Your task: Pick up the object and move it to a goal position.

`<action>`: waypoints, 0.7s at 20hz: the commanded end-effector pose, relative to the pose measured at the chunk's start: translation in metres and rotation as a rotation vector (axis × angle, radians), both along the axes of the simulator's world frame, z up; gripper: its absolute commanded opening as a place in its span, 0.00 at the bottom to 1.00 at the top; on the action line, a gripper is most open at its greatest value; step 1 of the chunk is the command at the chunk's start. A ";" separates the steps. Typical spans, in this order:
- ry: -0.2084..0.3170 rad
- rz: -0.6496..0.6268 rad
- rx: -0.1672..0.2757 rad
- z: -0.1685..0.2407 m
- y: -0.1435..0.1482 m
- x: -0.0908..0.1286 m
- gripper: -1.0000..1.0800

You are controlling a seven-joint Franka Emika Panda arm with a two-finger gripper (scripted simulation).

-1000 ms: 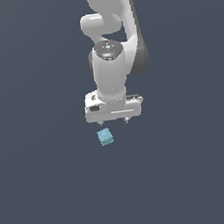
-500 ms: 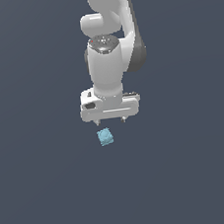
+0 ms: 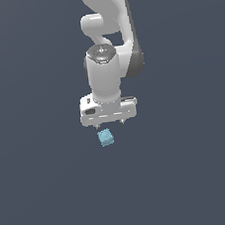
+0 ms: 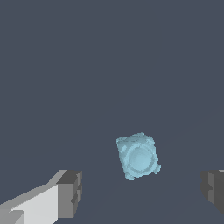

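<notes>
The gripper [image 4: 140, 192] hangs with fingers spread wide above the light-blue object [image 4: 138, 156], which sits apart between them, turned slightly askew

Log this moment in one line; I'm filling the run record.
phase: approach | gripper: open, above block | light-blue block: on surface, ungrasped, between finger line | goal: not visible

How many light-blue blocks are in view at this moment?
1. The small light-blue bumpy cube-shaped block lies on the dark surface just below the white claw, between its open fingers in the wrist view. Nothing else shows.
</notes>
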State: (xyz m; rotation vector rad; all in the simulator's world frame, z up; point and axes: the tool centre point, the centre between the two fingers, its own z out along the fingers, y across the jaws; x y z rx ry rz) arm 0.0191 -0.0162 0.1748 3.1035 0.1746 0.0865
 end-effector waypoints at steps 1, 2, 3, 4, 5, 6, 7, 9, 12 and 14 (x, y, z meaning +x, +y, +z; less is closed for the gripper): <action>0.008 0.028 0.001 -0.010 -0.004 -0.002 0.96; 0.012 0.042 0.001 -0.015 -0.006 -0.003 0.96; 0.016 0.056 0.002 -0.020 -0.008 -0.003 0.96; 0.020 0.072 0.003 -0.026 -0.010 -0.005 0.96; 0.024 0.089 0.004 -0.032 -0.013 -0.006 0.96; 0.029 0.106 0.006 -0.038 -0.015 -0.007 0.96; 0.033 0.122 0.007 -0.044 -0.017 -0.008 0.96; 0.040 0.151 0.010 -0.054 -0.021 -0.011 0.96; 0.049 0.188 0.014 -0.067 -0.026 -0.014 0.96; 0.053 0.206 0.017 -0.074 -0.028 -0.016 0.96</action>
